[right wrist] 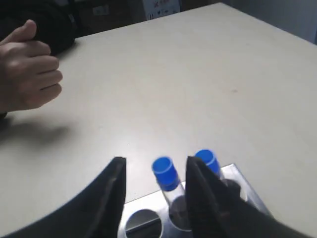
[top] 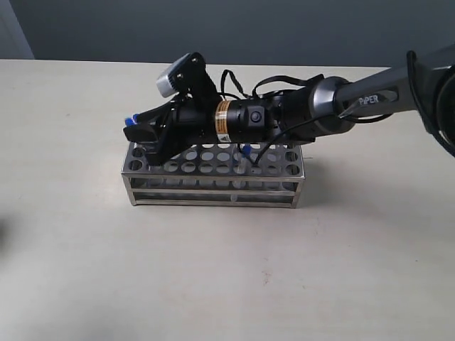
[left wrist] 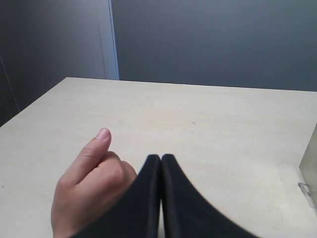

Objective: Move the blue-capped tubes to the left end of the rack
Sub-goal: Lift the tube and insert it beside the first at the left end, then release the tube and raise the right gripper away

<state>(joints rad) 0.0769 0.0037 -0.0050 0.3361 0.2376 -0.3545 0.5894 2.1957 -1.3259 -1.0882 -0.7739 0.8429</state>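
Above pale desk (top: 213, 270), straddling a blue-capped tube (right wrist: 163, 171) at left end of rack (top: 213, 187) with right fingers (right wrist: 106, 203) parted, probably releasing; holding left fingers (left wrist: 143, 198) pressed together; needing straight lift next.

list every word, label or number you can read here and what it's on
"PiPER": on the grey link of the right arm, exterior view.
Orange label around that arm's wrist: print too small to read.
White sheet in the background of the right wrist view: blurred, unreadable.
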